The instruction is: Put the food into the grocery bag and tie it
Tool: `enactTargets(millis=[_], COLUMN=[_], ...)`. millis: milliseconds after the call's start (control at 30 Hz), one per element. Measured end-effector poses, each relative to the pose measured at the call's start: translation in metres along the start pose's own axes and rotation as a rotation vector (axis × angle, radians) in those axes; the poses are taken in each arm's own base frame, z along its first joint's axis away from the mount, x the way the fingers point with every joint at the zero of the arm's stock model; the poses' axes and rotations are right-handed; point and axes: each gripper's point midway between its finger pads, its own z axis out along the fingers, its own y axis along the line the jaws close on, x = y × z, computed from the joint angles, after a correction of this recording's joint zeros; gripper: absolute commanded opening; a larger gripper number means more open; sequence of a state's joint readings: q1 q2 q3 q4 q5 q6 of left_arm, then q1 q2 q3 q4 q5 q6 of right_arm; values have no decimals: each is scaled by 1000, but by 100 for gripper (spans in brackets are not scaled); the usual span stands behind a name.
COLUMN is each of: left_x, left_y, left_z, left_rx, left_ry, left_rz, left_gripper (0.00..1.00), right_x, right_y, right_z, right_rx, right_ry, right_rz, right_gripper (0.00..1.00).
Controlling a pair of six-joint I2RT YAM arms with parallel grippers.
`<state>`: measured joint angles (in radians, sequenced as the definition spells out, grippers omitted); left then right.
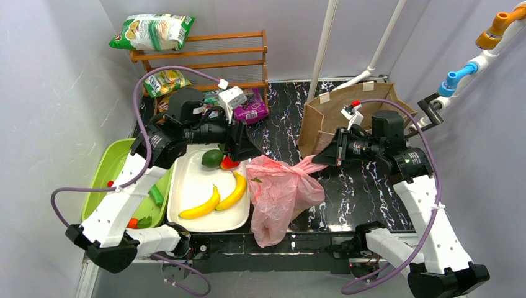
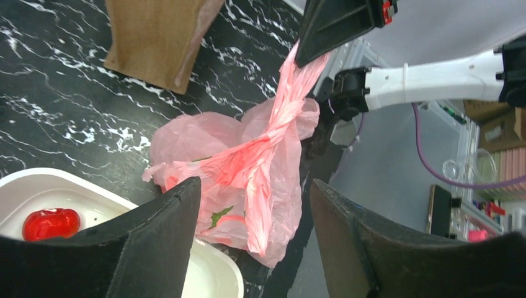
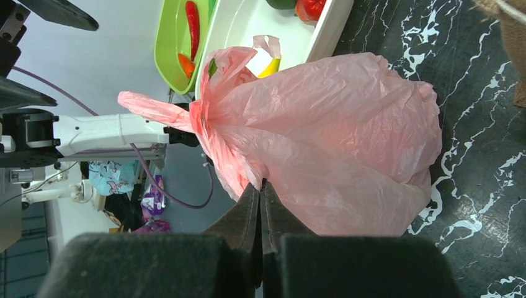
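Note:
The pink grocery bag [image 1: 282,192] lies on the black marble table, right of the white tray [image 1: 189,186]. Its handles are twisted together into a strand [image 2: 273,118]. My right gripper [image 1: 316,158] is shut on one end of that strand [image 3: 260,186] and holds it up; the bag's body [image 3: 335,130] bulges below. My left gripper [image 1: 248,149] is open and empty [image 2: 251,205] just above and left of the bag [image 2: 248,167], clear of it. Two yellow bananas [image 1: 201,207] [image 1: 234,191] lie in the tray. The orange is out of view.
A green avocado [image 1: 212,157] and a red fruit [image 2: 51,223] sit at the tray's far end. A green tub [image 1: 118,174] with vegetables stands left of it. A brown paper bag [image 1: 347,112] stands behind the right arm. A wooden rack [image 1: 205,56] with snack bags is at the back left.

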<state>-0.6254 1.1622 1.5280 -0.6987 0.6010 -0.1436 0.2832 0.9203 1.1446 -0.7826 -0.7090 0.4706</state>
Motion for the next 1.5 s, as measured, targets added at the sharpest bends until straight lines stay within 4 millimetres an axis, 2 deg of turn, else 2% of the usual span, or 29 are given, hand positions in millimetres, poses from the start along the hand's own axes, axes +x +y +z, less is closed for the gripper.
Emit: enactTargets(millis=[100,267,500,833,1000,1067,1200,1267,1300,1500], left_x=[9,35,61,81,87,90,93,94,94,95], left_y=[0,-4,-13,-1,8,10,13,15,15,16], left_z=[8,25,28,40,45,45,44,44,44,45], left_rx=[34,72,91,50,16,5,-16,-24,-27,-32], left_ry=[63,186,296,368,392,401,413,416,417,420], left_rz=[-12,-40,-33,-41,-51,-56,-66,-69,-73,-83], left_gripper=[62,60,55,43,41,37,19,10,1,0], right_x=[1,1,3,4,4,4,3,4,4,4], right_y=[-1,-2,-3,-3,-3,-3,-3,-3,-2,-2], right_z=[3,8,13,20,21,22,23,23,23,26], right_rx=[-1,0,-1,-6,-4,-1,-1,-1,-1,-2], right_ry=[15,35,56,78,77,76,75,75,76,83], right_rz=[5,11,13,8,3,3,1,1,1,4], right_gripper=[1,1,1,1,1,1,1,1,1,1])
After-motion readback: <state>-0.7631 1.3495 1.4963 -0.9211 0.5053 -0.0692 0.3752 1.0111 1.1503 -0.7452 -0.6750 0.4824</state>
